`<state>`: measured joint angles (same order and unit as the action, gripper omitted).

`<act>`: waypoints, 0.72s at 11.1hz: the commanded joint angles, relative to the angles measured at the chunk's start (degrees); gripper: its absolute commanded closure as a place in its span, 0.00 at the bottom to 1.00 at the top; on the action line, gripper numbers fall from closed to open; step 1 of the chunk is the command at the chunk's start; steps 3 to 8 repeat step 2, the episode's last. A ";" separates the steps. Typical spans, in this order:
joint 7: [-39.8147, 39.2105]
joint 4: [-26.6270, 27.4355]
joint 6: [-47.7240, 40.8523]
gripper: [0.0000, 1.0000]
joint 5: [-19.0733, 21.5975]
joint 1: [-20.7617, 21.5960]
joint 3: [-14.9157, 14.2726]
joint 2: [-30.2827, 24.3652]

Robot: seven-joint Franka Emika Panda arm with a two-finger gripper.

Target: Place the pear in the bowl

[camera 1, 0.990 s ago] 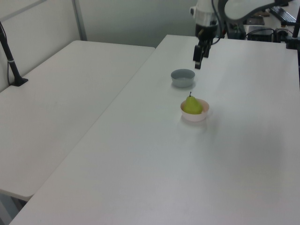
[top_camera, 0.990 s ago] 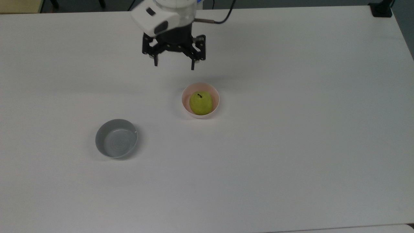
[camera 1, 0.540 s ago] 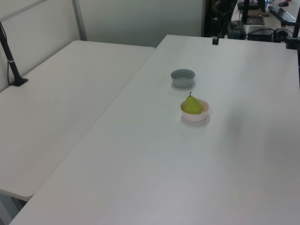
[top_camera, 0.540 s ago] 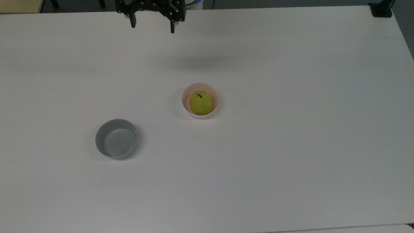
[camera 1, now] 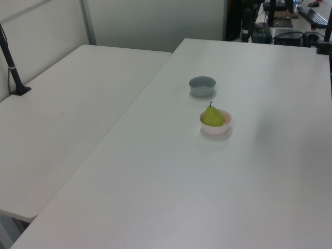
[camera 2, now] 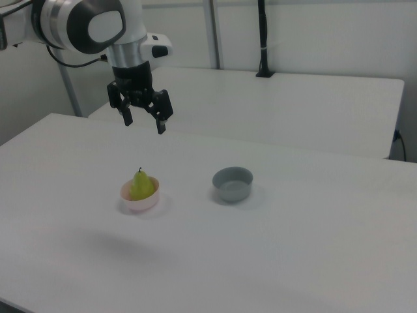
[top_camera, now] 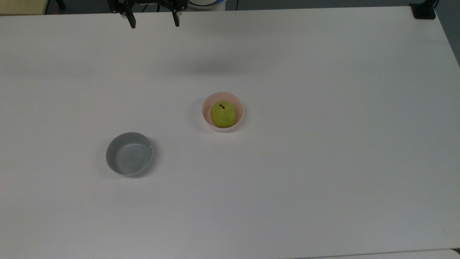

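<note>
Two bowls stand on the white table (top_camera: 323, 162) in the top view: the pale pink bowl (top_camera: 206, 117) near the middle with the pear (top_camera: 223, 114) sitting in it, stem up, and a grey bowl (top_camera: 129, 154) well apart toward the top view's lower left. Neither has shifted since a second ago. The gripper (top_camera: 153, 19) is what has changed: a second ago it hung just above the pink bowl in the picture with the white wrist housing showing, half a second ago it had drawn up to the top edge, and now it sits further toward the top view's left with little more than its two dark fingers (top_camera: 132, 21) showing, spread wide and holding nothing. In the left view the pear (camera 1: 212, 116) rests in the pink bowl (camera 1: 216, 127), the grey bowl (camera 1: 202, 86) lying beyond it; a second ago the arm reached down over the grey bowl here, and that stretch of table is now bare. In the right view the gripper (camera 2: 144, 120) hangs high over the table, above and behind the pink bowl (camera 2: 140, 199) with its pear (camera 2: 141, 185), jaws apart and empty, the grey bowl (camera 2: 232, 184) off to the right view's right.
</note>
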<state>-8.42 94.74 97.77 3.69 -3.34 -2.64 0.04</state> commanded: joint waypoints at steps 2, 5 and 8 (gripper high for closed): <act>0.76 0.00 -0.56 0.00 0.53 0.61 -0.08 -0.22; 0.76 0.00 -0.56 0.00 0.53 0.61 -0.08 -0.22; 0.76 0.00 -0.56 0.00 0.53 0.61 -0.08 -0.22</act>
